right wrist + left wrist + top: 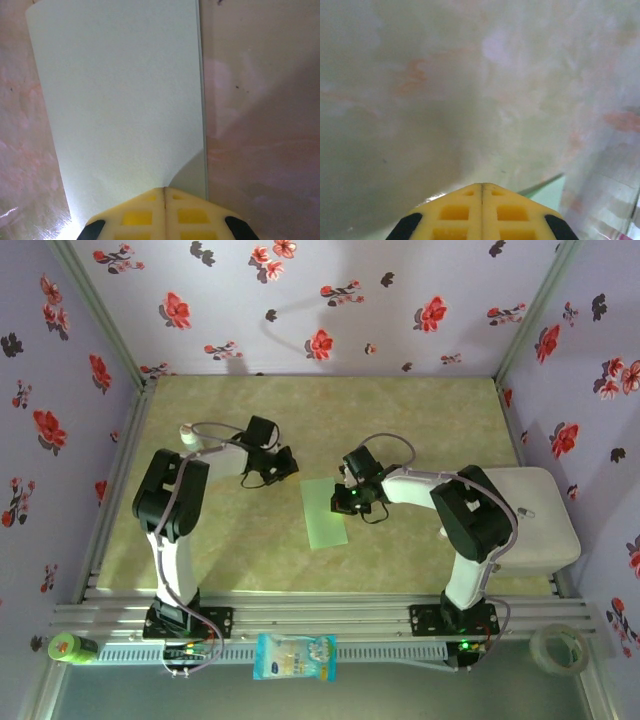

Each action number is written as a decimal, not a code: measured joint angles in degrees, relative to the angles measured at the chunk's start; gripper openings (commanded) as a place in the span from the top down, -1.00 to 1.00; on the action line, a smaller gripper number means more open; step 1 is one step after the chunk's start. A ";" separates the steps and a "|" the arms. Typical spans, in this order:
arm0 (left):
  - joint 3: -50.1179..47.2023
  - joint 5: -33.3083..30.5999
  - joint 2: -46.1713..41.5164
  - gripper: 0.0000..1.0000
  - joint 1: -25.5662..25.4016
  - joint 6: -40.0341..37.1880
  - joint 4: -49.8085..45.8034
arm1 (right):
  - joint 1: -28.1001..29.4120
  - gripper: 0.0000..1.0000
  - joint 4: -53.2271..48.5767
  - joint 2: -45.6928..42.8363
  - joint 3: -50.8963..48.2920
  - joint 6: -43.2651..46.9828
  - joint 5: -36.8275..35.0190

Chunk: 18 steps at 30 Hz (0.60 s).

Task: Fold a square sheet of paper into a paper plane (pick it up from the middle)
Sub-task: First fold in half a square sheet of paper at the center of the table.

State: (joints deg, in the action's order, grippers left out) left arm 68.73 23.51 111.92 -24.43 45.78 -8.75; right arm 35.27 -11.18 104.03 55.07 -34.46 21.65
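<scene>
I see my left arm (175, 570) and right arm (465, 580) as white tubes linked by bulky black joint housings, each on a black base (185, 620). A thin grey cable (215, 426) loops to each wrist. A green light (356, 507) glows near the right wrist. The left gripper (482, 186) and right gripper (164, 189) have moulded yellow fingers (135, 217) with square pockets and black outer corners.

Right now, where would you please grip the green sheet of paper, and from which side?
The sheet of paper lies flat; likely pinch the long edge showing two offset layers, at right in the right wrist view, coming in low.
</scene>
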 measured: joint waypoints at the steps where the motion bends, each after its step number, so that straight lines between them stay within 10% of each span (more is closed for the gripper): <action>1: -0.07 0.02 -1.16 1.00 -0.11 0.00 0.02 | 0.00 1.00 -0.02 0.00 0.04 0.00 0.00; 18: -12.02 6.73 -5.31 1.00 -7.65 -0.28 6.56 | 0.00 1.00 -0.04 0.02 0.04 0.00 0.00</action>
State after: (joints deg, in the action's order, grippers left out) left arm 56.71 30.24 106.61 -32.08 45.50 -2.20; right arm 35.27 -11.22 104.05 55.11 -34.46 21.65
